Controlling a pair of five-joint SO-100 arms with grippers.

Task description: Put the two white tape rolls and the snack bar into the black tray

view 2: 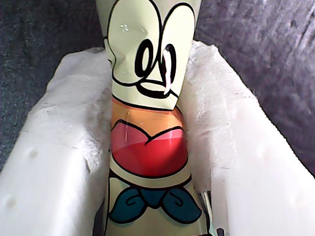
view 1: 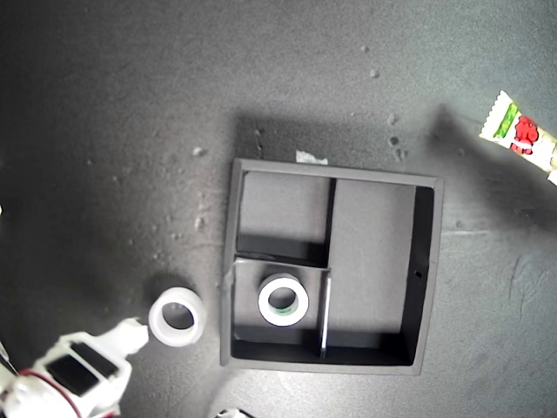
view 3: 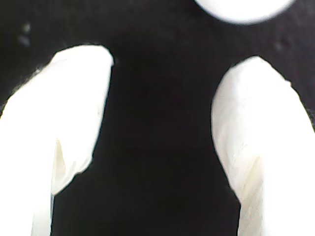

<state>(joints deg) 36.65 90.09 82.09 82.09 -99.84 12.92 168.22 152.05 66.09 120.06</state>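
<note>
**Snack bar gripped off the tray, one roll in, one roll out**

At the exterior view's lower left corner, my second gripper (view 1: 137,327) reaches in on its white arm, its tip just beside the first white tape roll (view 1: 177,318). That roll lies flat on the dark table (view 1: 104,131), just outside the black tray's (view 1: 426,279) wall on the exterior view's left. In the second wrist view the two white padded fingers (view 3: 74,128) stand well apart with only dark table between them, so the jaws are wide and hold nothing; a blurred white curve past the fingertips is the edge of the same roll (view 3: 243,10).

Near the middle of the exterior view sits the tray, square and shallow, with thin dividers. The second white tape roll (view 1: 284,300) lies flat in the small compartment nearer the exterior view's bottom edge. The small compartment above it and the long one to the exterior view's right show bare floor.

At the exterior view's upper right edge the snack bar (view 1: 520,135) shows, green and white with red print and a crimped end, tilted and well apart from the tray. The first wrist view shows my first gripper (view 2: 150,147) closed on the bar (view 2: 147,123), its white padded fingers (view 2: 59,162) pressing the wrapper from both sides, cartoon print facing the camera
</note>
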